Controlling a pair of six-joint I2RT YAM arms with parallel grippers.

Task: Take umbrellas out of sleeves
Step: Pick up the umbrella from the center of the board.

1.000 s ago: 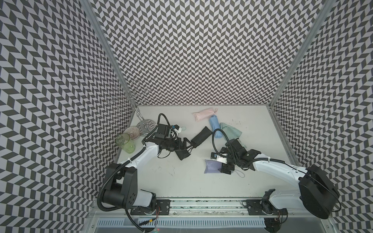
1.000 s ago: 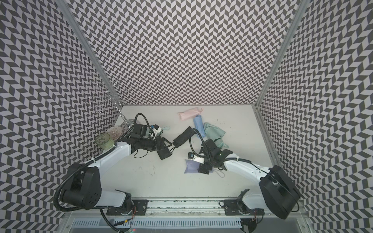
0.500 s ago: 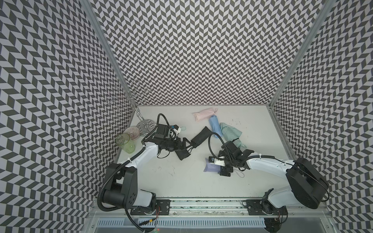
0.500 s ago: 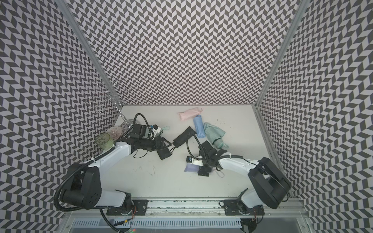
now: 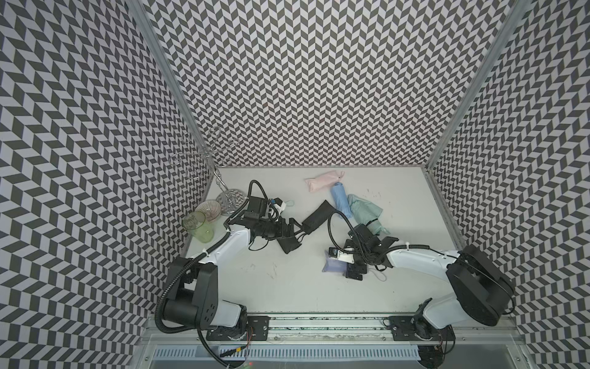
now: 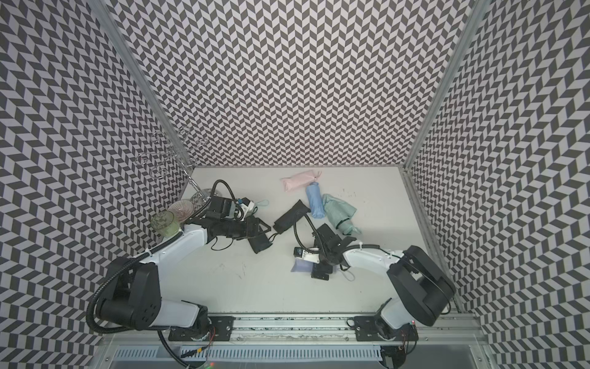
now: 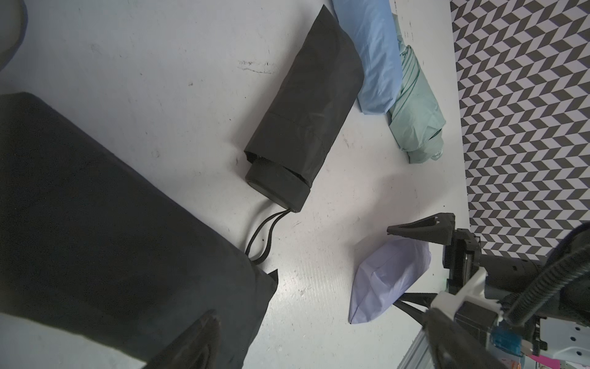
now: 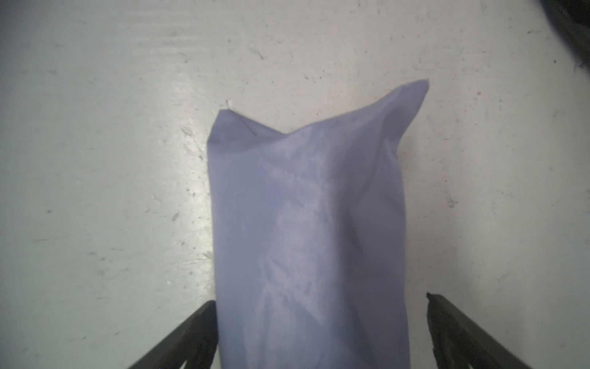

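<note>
In both top views the lavender umbrella (image 5: 332, 271), wrapped in its sleeve, lies right of centre on the white table (image 5: 287, 287), toward the lower part of the surface. The right gripper (image 8: 319, 298) straddles it with its jaws spread wide. In the right wrist view the finger (image 8: 191, 335) at lower left meets the edge of the fabric, while the one at lower right stands clear, so nothing is clamped. The left gripper (image 7: 319, 314), near the middle of the table, is spread just as wide and grips nothing. Its lower-left finger hangs over a corner of the flat black fabric (image 7: 111, 223) that fills the lower left of the left wrist view; whether they touch I cannot tell. Up the middle of that frame lies the black umbrella (image 7: 306, 105), its handle end poking out of the sleeve. Its wrist loop (image 7: 265, 236) trails to the edge of the black fabric. Just beside it, at upper right, the light blue umbrella (image 7: 376, 57) and the mint umbrella (image 7: 415, 118) lie side by side, touching. In a top view the pink umbrella (image 5: 324, 181) lies at the upper middle of the table, against the light blue one's end. A green glass (image 5: 199, 226) stands at the table's left edge.
</note>
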